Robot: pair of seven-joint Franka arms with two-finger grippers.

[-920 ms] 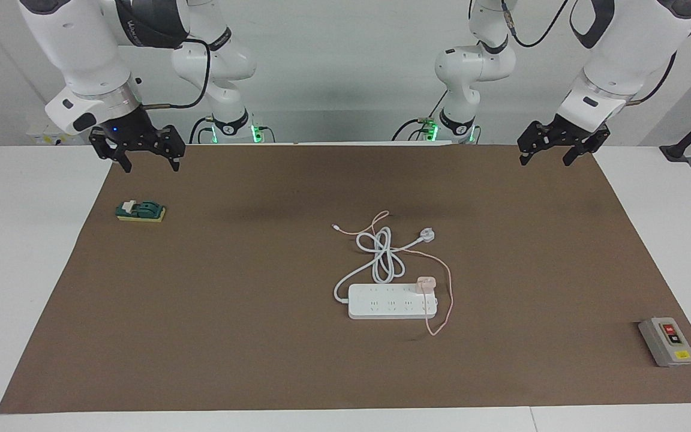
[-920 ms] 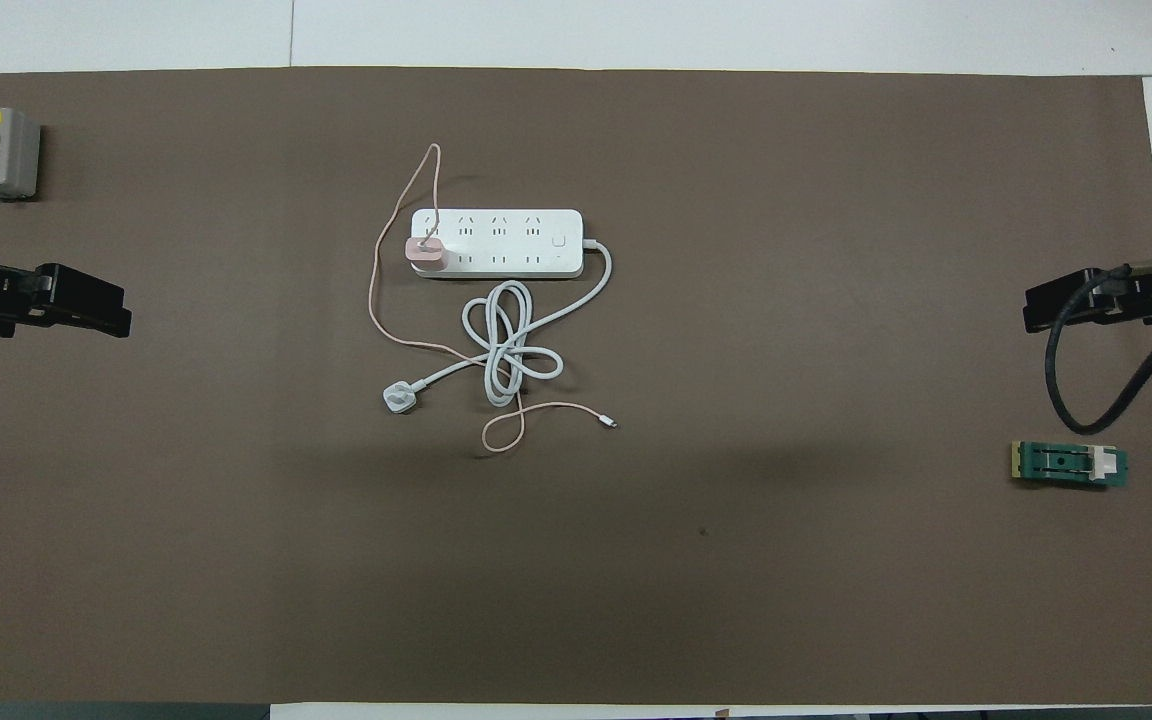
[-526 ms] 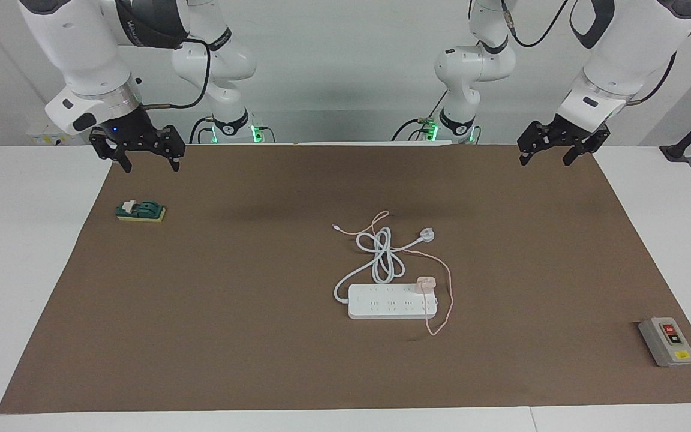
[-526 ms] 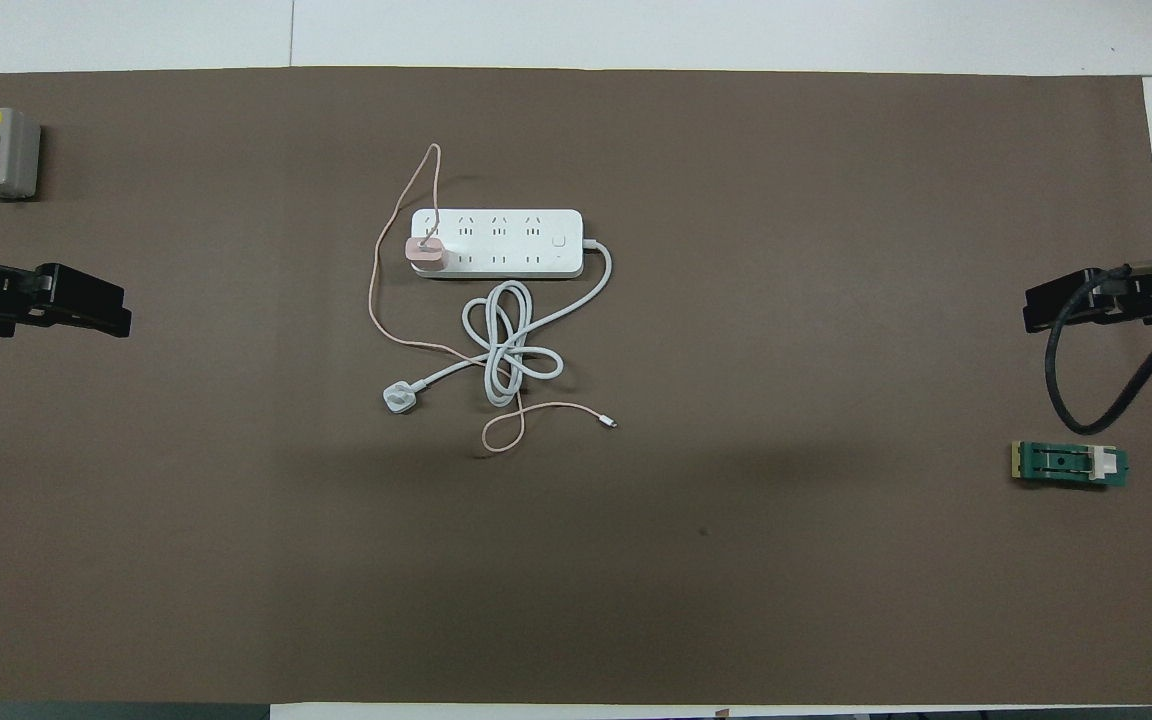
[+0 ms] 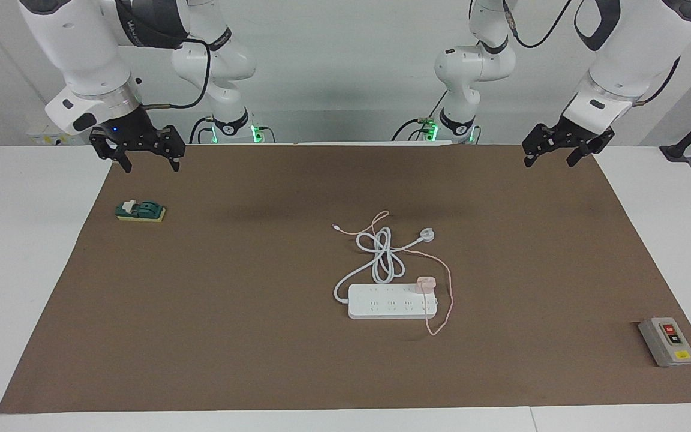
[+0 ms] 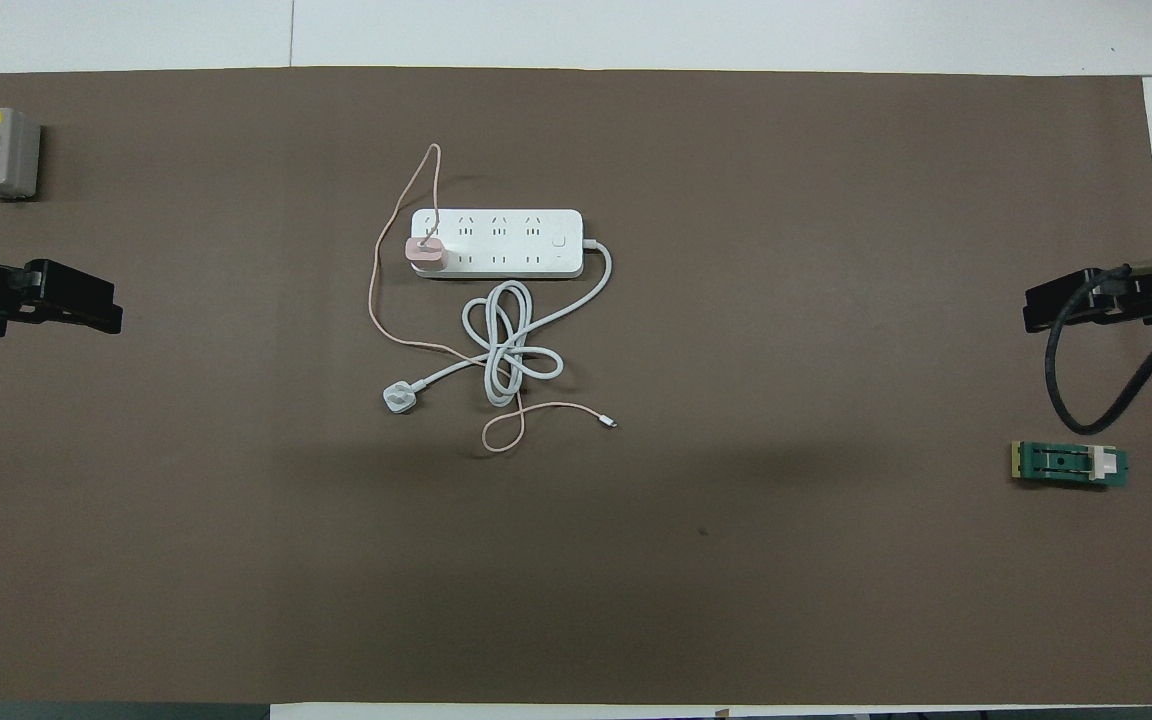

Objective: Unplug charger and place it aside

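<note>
The pale-pink charger point(image 5: 426, 284) sits plugged into the socket at the end of the white power strip point(image 5: 381, 303) nearest the left arm's side, mid-mat; it also shows in the overhead view point(image 6: 426, 252) on the strip point(image 6: 511, 243). Its thin pink cable point(image 5: 448, 294) loops off the strip and runs toward the robots. My left gripper point(image 5: 550, 161) hangs open and empty in the air over the mat's edge at the left arm's end, also in the overhead view point(image 6: 86, 310). My right gripper point(image 5: 150, 167) waits open and empty over the right arm's end of the mat point(image 6: 1046, 310).
The strip's thick white cord point(image 5: 381, 258) lies coiled, ending in a white round plug point(image 5: 427, 235). A grey switch box point(image 5: 667, 341) sits at the left arm's end, farther from the robots. A green knife switch point(image 5: 140, 210) lies under the right gripper's side. The brown mat point(image 5: 231, 312) covers the table.
My left gripper has shifted slightly outward toward the left arm's end of the table. The charger, strip and right arm have not moved.
</note>
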